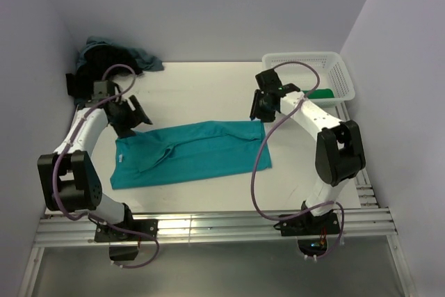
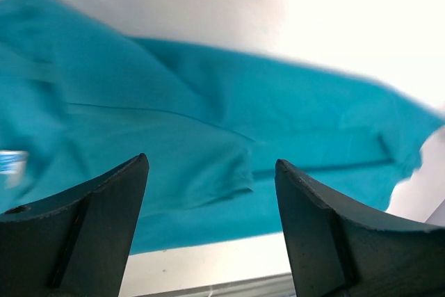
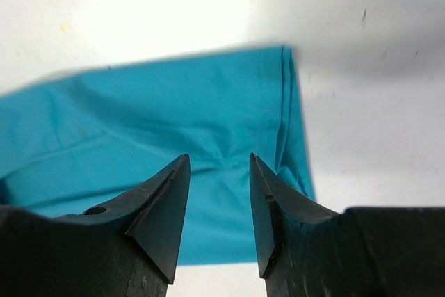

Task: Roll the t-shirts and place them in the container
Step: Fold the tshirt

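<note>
T-shirt (image 1: pixel 191 152) in teal lies flat, left pincer (image 2: pixel 211 161) and right pincer (image 3: pixel 219 158) spread empty at its ends.

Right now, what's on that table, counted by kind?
Teal t-shirt, laid flat: 1
Heap of black and blue clothes: 1 (pieces inside uncountable)
White basket: 1
Green cloth in the basket: 1
Total: 4

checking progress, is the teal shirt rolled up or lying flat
Lying flat, not rolled: the teal t-shirt is a long folded band on the table, no coil at either end.
</note>
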